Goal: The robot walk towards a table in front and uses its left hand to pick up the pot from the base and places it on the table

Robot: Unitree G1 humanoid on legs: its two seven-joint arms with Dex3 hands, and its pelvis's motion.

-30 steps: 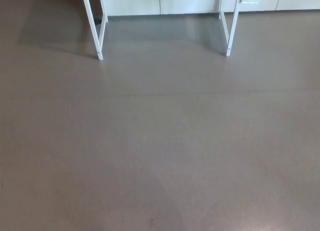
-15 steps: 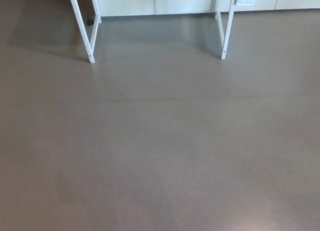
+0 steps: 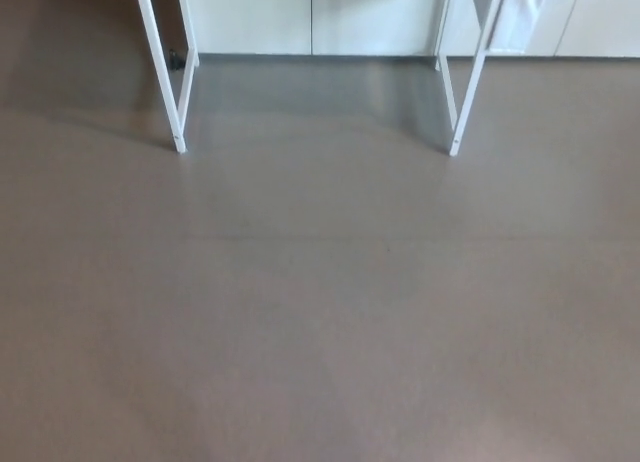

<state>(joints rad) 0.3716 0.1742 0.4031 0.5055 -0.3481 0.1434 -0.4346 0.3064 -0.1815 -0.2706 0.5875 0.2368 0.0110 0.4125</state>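
We find the pot nowhere in the head view. The left hand and the right hand are also out of frame, so we cannot tell their state. On the grey-brown floor [image 3: 320,312] stand two pairs of white legs, the left pair [image 3: 160,72] and the right pair [image 3: 468,87], well apart. Behind them, white cabinets [image 3: 250,17] line the top edge.
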